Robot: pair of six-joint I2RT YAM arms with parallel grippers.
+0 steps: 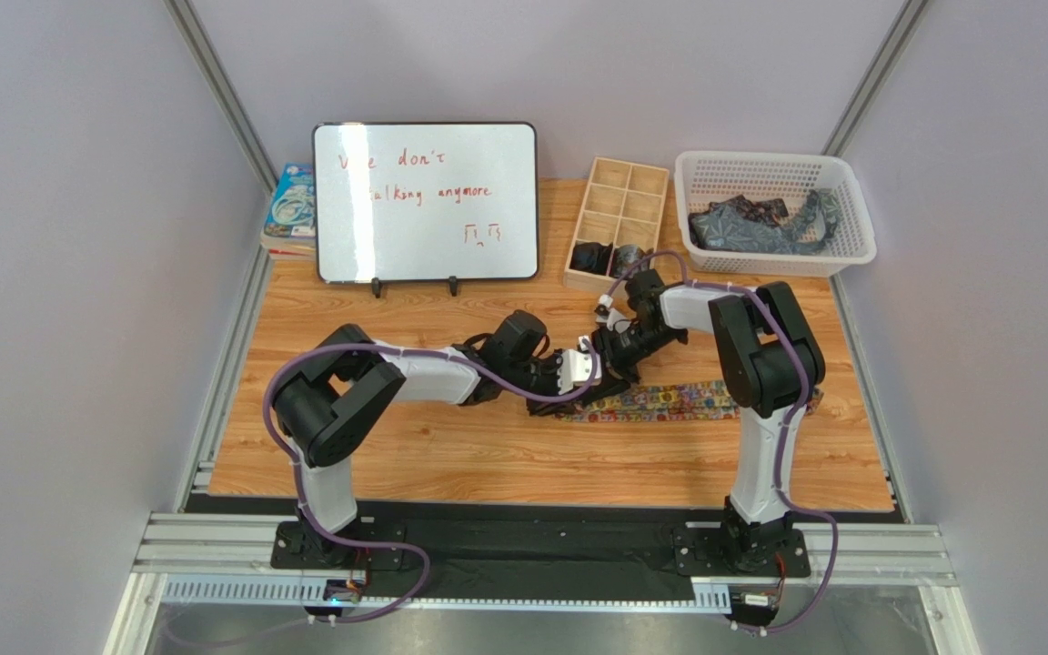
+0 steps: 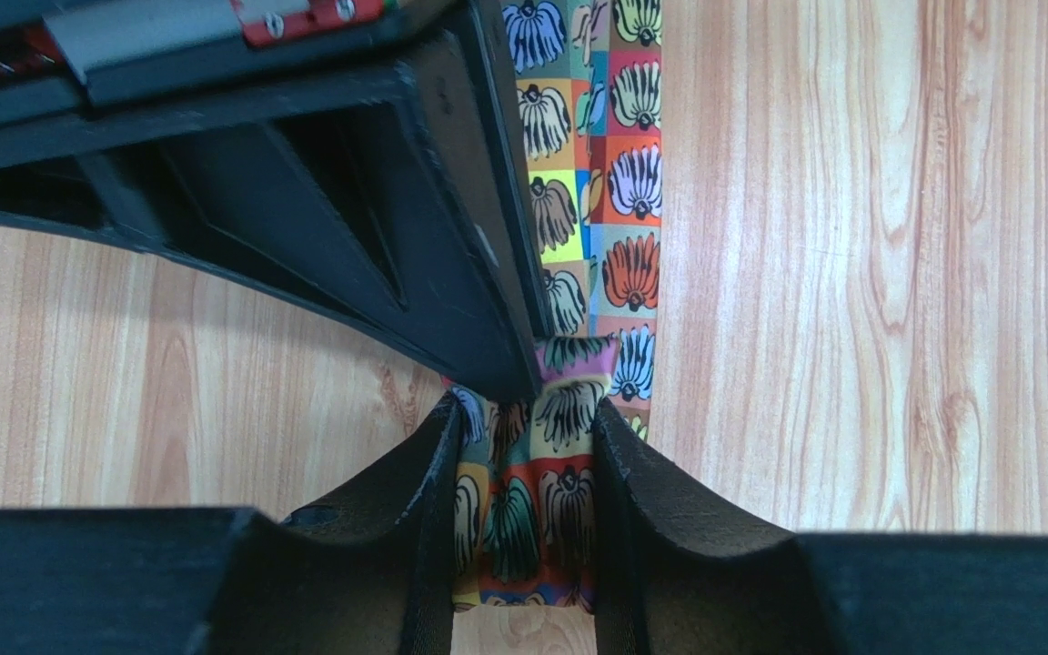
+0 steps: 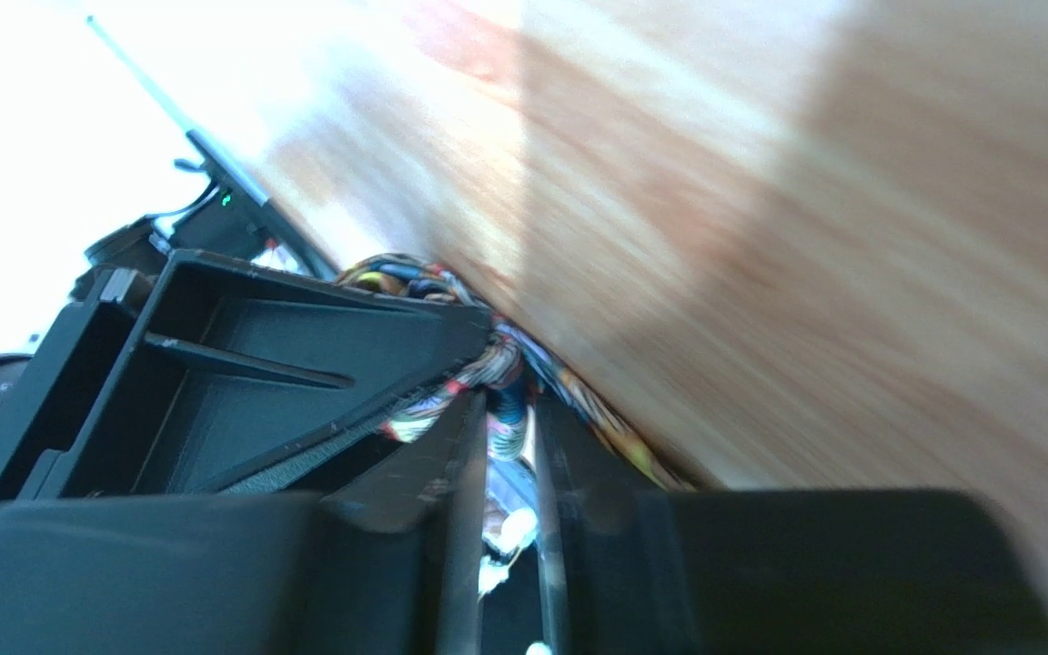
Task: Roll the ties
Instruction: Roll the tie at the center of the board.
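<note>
Here, the tie (image 2: 618, 205) is squeezed between the half-shut left gripper (image 2: 527, 423), and the almost shut right gripper (image 3: 509, 416) is opening at the tie.

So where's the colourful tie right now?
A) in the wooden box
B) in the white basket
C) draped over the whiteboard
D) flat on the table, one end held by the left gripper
D: the tie lies along the table, and the left wrist view shows its end pinched, in the left gripper.
</note>
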